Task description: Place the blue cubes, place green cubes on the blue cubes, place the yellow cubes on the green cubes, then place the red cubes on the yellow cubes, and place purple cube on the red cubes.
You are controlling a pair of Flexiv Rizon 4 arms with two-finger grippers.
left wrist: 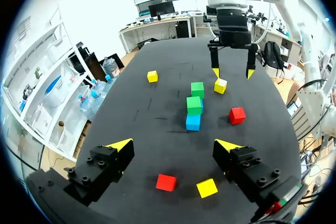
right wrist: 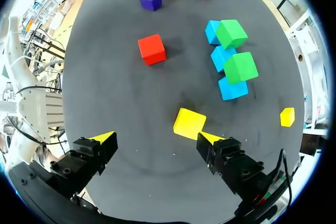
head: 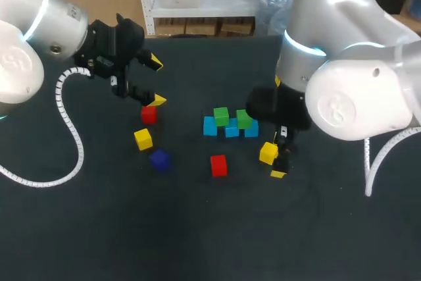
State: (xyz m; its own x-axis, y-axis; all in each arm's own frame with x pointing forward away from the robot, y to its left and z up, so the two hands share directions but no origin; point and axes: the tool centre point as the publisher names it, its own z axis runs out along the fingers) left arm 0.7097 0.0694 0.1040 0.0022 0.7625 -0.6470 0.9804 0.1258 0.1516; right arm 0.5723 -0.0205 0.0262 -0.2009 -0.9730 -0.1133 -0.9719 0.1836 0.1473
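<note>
Two green cubes (head: 221, 116) already top the blue cubes (head: 210, 126) at the head view's centre, so the right hand (right wrist: 156, 139), spread open, should centre over the yellow cube (right wrist: 189, 123) lying off-centre beneath it before closing squarely; the left hand (left wrist: 174, 145) also gapes.

Enters from left with left arm (head: 39, 24); holds left gripper (head: 156, 82) wide open, fingers angled inward toward other arm, gripping nothing. Comes in from right with right arm (head: 342, 64); points right gripper (right wrist: 156, 139) steeply down, fingers spread, empty.
</note>
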